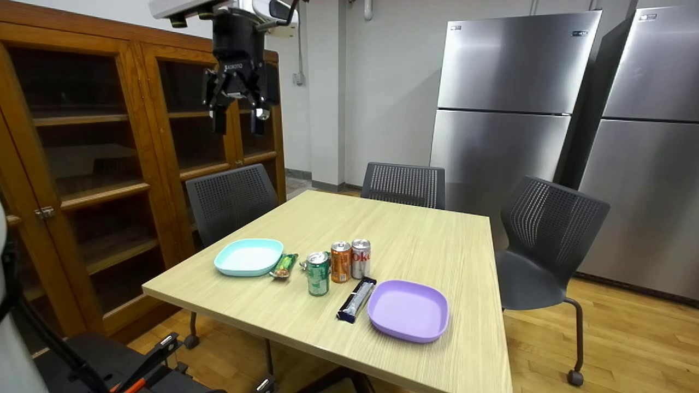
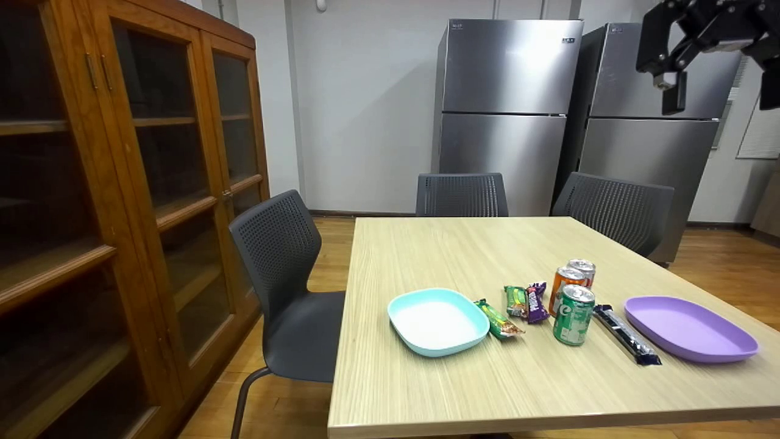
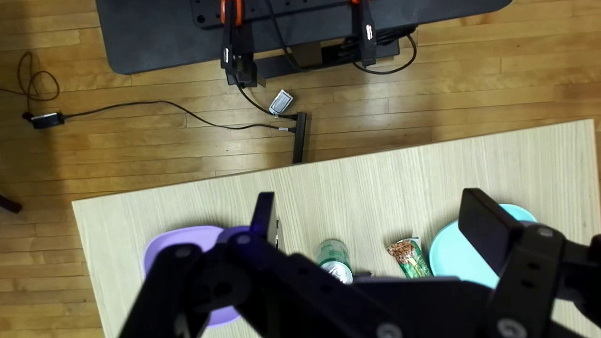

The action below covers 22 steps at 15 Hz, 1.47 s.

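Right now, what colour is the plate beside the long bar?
The plate is light purple, seen best in an exterior view.

In the wrist view, the gripper (image 3: 371,212) hides some of the purple plate (image 3: 181,236). Both exterior views cut off one table (image 1: 407,232) corner.

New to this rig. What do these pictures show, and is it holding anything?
It's a Franka Panda robot arm tipped with a two-finger Robotiq gripper. Two pictures are taken from outside the robot; the third is taken from its wrist, looking down past the fingers. On the wood-grain table are a turquoise plate and a purple plate, and roughly between them a green soda can, an orange soda can, a silver Coke can, two green snack packets, a purple snack packet and a dark-wrapped bar. Nothing is held: the gripper hangs open in the air.
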Available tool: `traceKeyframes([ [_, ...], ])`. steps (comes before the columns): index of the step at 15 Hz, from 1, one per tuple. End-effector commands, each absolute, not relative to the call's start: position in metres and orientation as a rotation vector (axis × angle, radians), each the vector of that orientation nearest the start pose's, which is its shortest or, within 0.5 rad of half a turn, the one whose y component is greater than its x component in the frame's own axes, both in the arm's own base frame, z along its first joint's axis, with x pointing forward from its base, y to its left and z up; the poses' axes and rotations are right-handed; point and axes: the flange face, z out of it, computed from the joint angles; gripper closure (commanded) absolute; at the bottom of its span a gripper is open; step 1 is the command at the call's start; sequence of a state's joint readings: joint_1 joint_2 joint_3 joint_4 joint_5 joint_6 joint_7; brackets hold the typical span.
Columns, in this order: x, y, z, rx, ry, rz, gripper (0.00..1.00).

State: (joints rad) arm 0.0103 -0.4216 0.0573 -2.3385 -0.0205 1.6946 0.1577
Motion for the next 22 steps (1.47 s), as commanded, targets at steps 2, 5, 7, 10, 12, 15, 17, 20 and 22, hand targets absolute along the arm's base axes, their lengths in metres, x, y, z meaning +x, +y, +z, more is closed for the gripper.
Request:
traceKeyframes([
  [2, 0.409, 0.025, 0.452, -3.164, 0.213, 0.249, 0.00],
  [5, 0.420, 0.024, 0.432, -3.158, 0.227, 0.224, 0.00],
  [7, 0.428, 0.023, 0.418, -3.150, 0.233, 0.228, 0.00],
  [10, 0.442, 0.020, 0.395, -3.143, 0.266, 0.238, 0.00],
  [12, 0.451, 0.019, 0.379, -3.136, 0.301, 0.244, 0.00],
  [15, 0.463, 0.016, 0.357, -3.139, 0.360, 0.220, 0.00],
  [17, 0.471, 0.015, 0.342, -3.143, 0.395, 0.196, 0.00],
  [20, 0.480, 0.014, 0.325, -3.136, 0.460, 0.146, 0.00],
  [22, 0.486, 0.012, 0.316, -3.130, 0.514, 0.107, 0.00],
])
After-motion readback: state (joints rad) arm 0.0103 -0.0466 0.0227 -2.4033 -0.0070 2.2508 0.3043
